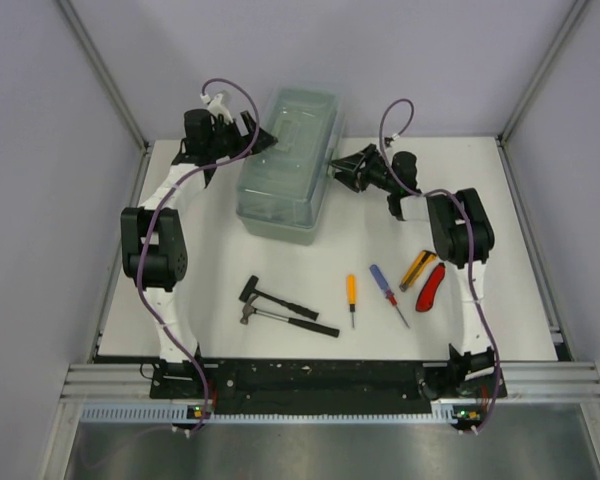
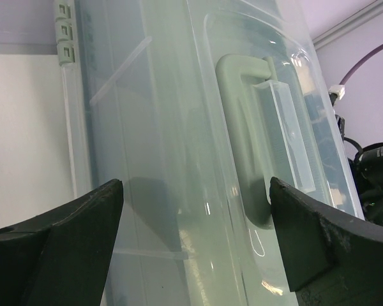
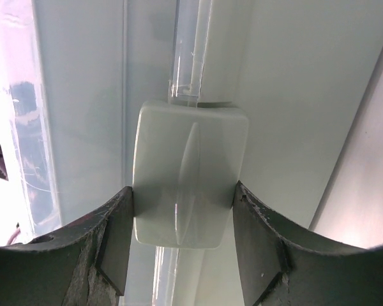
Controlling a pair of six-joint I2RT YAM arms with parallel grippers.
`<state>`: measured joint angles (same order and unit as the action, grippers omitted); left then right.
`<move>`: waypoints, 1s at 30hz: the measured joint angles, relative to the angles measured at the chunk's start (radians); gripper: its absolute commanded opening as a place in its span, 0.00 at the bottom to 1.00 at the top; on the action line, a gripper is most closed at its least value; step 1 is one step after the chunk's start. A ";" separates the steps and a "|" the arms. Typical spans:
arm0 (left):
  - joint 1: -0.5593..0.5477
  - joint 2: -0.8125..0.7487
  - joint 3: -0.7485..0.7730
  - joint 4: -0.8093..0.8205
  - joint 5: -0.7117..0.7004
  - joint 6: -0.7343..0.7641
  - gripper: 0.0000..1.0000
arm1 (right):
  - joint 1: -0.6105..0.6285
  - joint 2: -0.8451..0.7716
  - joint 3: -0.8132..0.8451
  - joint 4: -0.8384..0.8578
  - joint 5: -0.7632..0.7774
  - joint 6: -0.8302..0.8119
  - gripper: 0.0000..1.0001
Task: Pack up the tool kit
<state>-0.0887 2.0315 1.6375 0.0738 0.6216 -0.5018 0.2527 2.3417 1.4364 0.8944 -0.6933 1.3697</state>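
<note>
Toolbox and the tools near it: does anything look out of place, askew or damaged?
The toolbox stands closed and slightly askew, while every tool lies outside it on the table: two hammers, orange screwdriver, blue screwdriver, yellow cutter, red cutter. The right claw grips the latch. Nothing looks spilled or broken.

Count's in: one grey-green plastic toolbox with translucent lid (image 1: 285, 170), two small black-handled hammers (image 1: 280, 300) (image 1: 292, 320), two screwdrivers, orange-handled (image 1: 351, 292) and blue-handled (image 1: 382, 283), plus two cutters, yellow (image 1: 417, 269) and red (image 1: 432, 287).
</note>
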 measured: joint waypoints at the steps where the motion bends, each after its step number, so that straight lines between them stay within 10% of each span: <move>1: 0.000 0.000 0.001 -0.003 -0.003 0.002 0.95 | 0.000 -0.011 0.000 -0.032 0.003 -0.015 0.18; 14: -0.017 -0.005 0.023 -0.058 -0.053 0.030 0.94 | 0.008 -0.124 0.020 -0.346 0.074 -0.153 0.17; 23: -0.026 -0.007 0.032 -0.080 -0.085 0.035 0.94 | 0.012 -0.142 0.027 -0.394 0.113 -0.191 0.89; 30: -0.027 -0.007 0.035 -0.086 -0.092 0.038 0.94 | 0.011 -0.079 -0.003 -0.152 0.095 -0.125 0.98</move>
<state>-0.1154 2.0243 1.6722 -0.0120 0.5297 -0.4641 0.2638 2.2627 1.4330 0.7422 -0.5983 1.2446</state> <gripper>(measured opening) 0.950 0.962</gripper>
